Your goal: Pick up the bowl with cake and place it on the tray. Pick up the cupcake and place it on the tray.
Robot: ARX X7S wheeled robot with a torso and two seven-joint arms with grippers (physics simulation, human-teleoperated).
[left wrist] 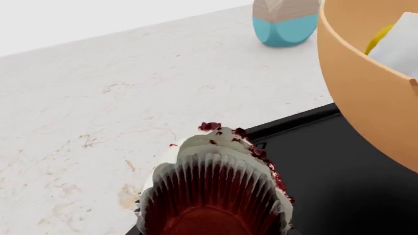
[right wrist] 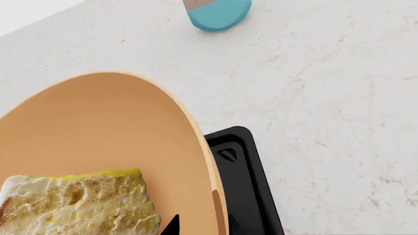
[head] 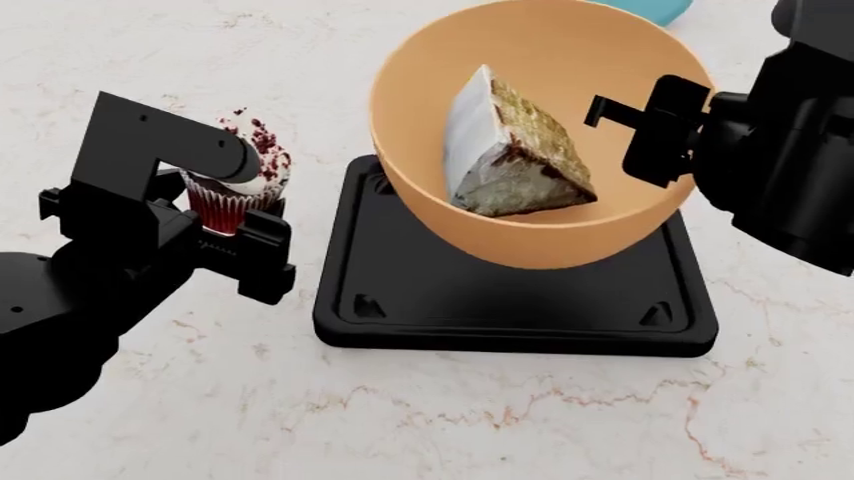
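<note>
The large orange-tan bowl (head: pixel 534 60) hangs tilted over the black tray (head: pixel 514 300), with the white-frosted cake wedge (head: pixel 514 145) lying inside it. My right gripper (head: pixel 638 125) is shut on the bowl's right rim; in the right wrist view one finger tip (right wrist: pixel 171 225) shows inside the bowl (right wrist: pixel 104 132) beside the cake (right wrist: pixel 78 203). My left gripper (head: pixel 234 200) is shut on the cupcake (head: pixel 267 165), held just left of the tray's left edge. In the left wrist view the cupcake's red wrapper (left wrist: pixel 216 200) fills the near view, over the tray's corner (left wrist: pixel 326 166).
A teal-and-tan rounded container (left wrist: pixel 285 22) stands on the marble counter (head: pixel 441 420) behind the tray, also seen as a teal-and-tan container (right wrist: pixel 219 12) in the right wrist view. The counter's far edge runs behind it.
</note>
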